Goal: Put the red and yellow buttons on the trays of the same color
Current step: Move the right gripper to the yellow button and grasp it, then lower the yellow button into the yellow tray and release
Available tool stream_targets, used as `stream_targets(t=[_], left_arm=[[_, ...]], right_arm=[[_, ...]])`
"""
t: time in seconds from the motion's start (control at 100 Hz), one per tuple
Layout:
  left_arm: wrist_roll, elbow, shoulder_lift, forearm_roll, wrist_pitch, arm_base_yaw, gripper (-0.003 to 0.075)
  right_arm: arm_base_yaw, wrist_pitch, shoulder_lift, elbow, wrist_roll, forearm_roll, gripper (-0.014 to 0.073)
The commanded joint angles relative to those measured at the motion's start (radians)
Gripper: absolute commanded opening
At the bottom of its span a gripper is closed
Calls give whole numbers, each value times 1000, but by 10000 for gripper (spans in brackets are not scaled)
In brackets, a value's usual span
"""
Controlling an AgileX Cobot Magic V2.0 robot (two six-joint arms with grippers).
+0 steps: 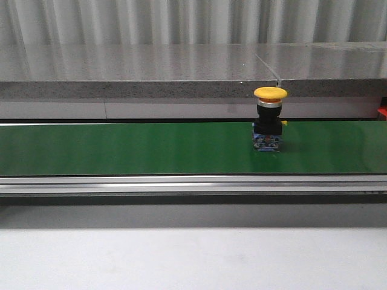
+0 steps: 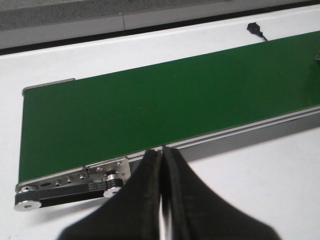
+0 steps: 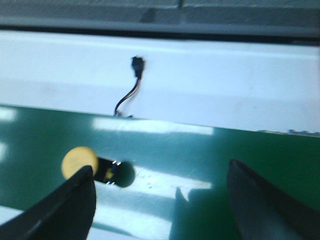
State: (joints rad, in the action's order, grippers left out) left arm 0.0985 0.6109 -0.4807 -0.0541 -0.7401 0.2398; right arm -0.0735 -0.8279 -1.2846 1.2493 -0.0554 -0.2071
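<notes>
Button (image 1: 269, 118) (yellow cap) upright on belt (image 1: 121, 148), toward its right. Right gripper (image 3: 160, 200) wide open above, empty, off-centre: button just beside one finger (image 3: 70, 200), so risks clipping and toppling it. Left gripper (image 2: 162, 190) closed, empty. Only a bit of a red tray visible; contents unknown.

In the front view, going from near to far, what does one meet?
White table surface → metal rail → green conveyor belt carrying the yellow button → grey ledge → corrugated wall.
</notes>
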Motion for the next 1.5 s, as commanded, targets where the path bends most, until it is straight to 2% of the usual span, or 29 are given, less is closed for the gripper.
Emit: stream_targets(t=[0.0, 0.16, 0.33, 0.6, 0.67, 0.77, 0.86, 0.93, 1.17, 1.49], left_arm=[[-2, 25, -3, -16, 67, 8, -21], [-2, 25, -3, -16, 67, 8, -21], [-2, 25, -3, -16, 67, 8, -21], [-2, 25, -3, -16, 67, 8, -21], [-2, 25, -3, -16, 67, 8, -21], [-2, 25, -3, -16, 67, 8, -21], [-2, 25, -3, -16, 67, 8, -21], [-2, 25, -3, -16, 67, 8, -21], [-2, 25, -3, -16, 67, 8, -21], [-2, 25, -3, -16, 67, 8, -21]], right_arm=[[-75, 13, -23, 39, -31, -12, 549], [-163, -90, -150, 116, -77, -11, 549], [-181, -210, -310, 221, -117, -12, 549], [-181, -231, -442, 260, -145, -18, 545], [-181, -231, -452, 260, -145, -18, 506], [-181, -223, -453, 260, -145, -18, 351], [-181, -198, -446, 260, -145, -18, 238], [-181, -190, -431, 259, -145, -18, 202], [-146, -105, -287, 162, -67, -18, 196], [21, -88, -20, 11, -17, -18, 196]])
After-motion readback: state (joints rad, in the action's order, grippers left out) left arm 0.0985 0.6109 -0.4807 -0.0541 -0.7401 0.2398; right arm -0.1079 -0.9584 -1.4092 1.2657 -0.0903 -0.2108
